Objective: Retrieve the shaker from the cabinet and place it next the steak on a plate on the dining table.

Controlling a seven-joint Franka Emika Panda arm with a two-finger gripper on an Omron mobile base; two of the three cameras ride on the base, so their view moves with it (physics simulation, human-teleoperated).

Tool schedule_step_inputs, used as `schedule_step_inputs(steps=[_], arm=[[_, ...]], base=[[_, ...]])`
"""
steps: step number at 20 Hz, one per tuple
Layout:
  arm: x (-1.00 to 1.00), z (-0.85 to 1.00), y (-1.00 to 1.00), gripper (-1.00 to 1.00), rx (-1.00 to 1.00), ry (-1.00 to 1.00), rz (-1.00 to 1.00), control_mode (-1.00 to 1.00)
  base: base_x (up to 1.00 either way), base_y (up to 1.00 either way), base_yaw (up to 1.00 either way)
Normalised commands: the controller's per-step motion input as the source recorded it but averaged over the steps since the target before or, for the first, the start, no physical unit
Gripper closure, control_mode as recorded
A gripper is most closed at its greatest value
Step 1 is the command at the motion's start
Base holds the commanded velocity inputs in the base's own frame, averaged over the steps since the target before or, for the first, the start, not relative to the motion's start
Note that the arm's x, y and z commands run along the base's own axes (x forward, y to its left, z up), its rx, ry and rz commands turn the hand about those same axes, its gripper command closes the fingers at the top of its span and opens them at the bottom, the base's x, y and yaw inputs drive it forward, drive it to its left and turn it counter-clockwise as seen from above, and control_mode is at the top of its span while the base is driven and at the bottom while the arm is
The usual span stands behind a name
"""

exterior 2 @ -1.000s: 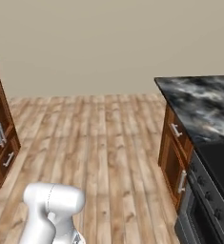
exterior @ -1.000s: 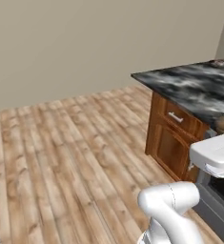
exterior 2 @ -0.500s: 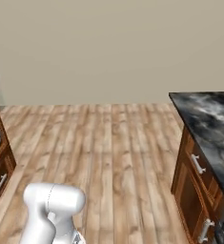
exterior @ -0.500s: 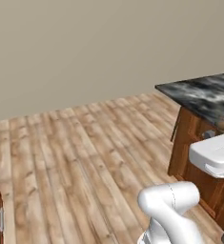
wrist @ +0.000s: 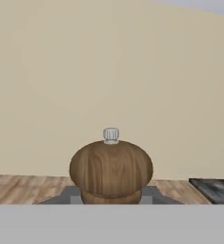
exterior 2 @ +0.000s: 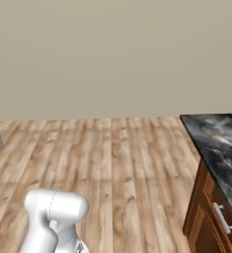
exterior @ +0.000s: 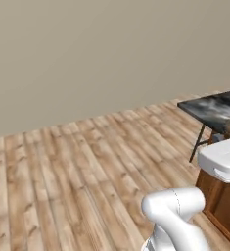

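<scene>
The shaker (wrist: 111, 169) stands close before the hand camera: a brown wooden rounded head with a small pale knob on top. My gripper (wrist: 111, 195) is shut on it, and the dark fingertips (wrist: 73, 195) press its waist from both sides. Behind it are a plain beige wall and a strip of wood floor. The cabinet, the plate and the steak are out of view.
A black-and-grey marbled top (exterior: 215, 109) on a brown wood drawer unit (exterior 2: 211, 217) with a grey bar handle stands at the right; its corner (wrist: 213, 188) also shows in the hand view. Open wood plank floor (exterior 2: 112, 158) runs to the beige wall (exterior: 97, 54).
The whole picture has shifted in both base views, so the base has moved: the marbled top has slid to the right edge and more wall and floor show. The shaker stays in the gripper.
</scene>
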Motion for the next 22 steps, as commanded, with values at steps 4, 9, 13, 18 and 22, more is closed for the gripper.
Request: schedule_step_inputs(steps=[4, 9, 13, 18, 22], arm=[[0.00, 0.00, 0.00, 1.00, 0.00, 0.00, 0.00, 1.00], [0.00, 0.00, 0.00, 1.00, 0.00, 0.00, 0.00, 1.00], [0.00, 0.00, 0.00, 1.00, 0.00, 0.00, 0.00, 1.00], [0.00, 0.00, 0.00, 1.00, 0.00, 0.00, 0.00, 1.00], [0.00, 0.00, 0.00, 1.00, 0.00, 0.00, 0.00, 1.00]], base=[[0.97, 0.04, -0.50], [0.24, 0.23, -0.91], [0.07, 0.21, -0.98], [0.15, 0.31, -0.94], [0.20, 0.89, -0.58]])
